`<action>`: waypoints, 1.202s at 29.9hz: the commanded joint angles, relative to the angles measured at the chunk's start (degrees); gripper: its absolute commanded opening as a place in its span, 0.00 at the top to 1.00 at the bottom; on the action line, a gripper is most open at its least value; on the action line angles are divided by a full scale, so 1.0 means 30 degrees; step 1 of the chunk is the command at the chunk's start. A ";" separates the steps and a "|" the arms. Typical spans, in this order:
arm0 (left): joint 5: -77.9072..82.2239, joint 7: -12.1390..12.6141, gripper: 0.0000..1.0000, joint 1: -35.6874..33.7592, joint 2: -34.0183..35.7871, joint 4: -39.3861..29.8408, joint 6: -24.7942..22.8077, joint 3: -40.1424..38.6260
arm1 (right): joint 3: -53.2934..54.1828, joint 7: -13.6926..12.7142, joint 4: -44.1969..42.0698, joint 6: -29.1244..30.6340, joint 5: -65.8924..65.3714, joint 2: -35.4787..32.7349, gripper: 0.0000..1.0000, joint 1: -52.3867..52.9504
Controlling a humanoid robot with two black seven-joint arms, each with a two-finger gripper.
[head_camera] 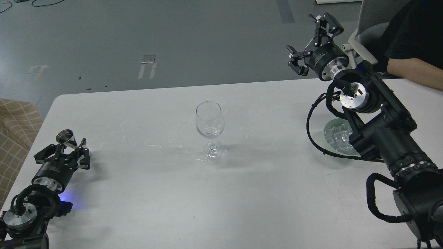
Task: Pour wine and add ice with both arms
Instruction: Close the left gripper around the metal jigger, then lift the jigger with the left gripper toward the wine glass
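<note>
A clear stemmed wine glass (210, 127) stands upright in the middle of the white table (145, 193); its bowl looks nearly empty. The ice (336, 135) lies as clear cubes in a shallow glass dish (328, 127) at the right, partly hidden behind my right arm. My right gripper (304, 38) is raised high above the table's far right edge, open and empty, well away from the dish and the glass. My left gripper (67, 147) rests low at the table's left side, its fingers closed around a small shiny metal cup (66, 137).
Wet streaks and droplets (152, 138) lie on the table left of the glass. A person's arm (415, 72) and a grey chair (370, 17) are at the far right edge. A checked fabric seat (14, 128) stands beside the table's left edge.
</note>
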 commanded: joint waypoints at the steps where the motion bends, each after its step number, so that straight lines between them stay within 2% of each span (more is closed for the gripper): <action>1: 0.0103 -0.0144 0.59 -0.0047 -0.0031 0.0163 -0.0033 0.0107 | 0.0001 0.0001 -0.0001 0.0001 0.0000 0.0000 0.00 0.0021; 9: 0.0073 -0.0348 0.89 -0.0047 -0.0089 0.0193 -0.0677 0.0107 | 0.0001 0.0001 -0.0001 0.0001 0.0000 0.0000 0.00 0.0021; 14: 0.0073 -0.0319 0.93 -0.0047 -0.0089 0.0193 -0.0824 0.0107 | 0.0030 0.0001 0.0029 -0.0028 0.0000 0.0000 0.00 -0.0008; 27: -0.0220 -0.0378 0.93 -0.0193 -0.0148 0.0193 -0.1527 -0.0098 | 0.0001 0.0001 -0.0001 -0.0028 0.0000 0.0000 0.00 0.0021; 36: -0.0161 -0.0085 0.94 -0.0925 -0.0148 0.0105 -0.1615 0.0107 | 0.0001 0.0001 -0.0001 -0.0028 0.0000 0.0000 0.00 0.0050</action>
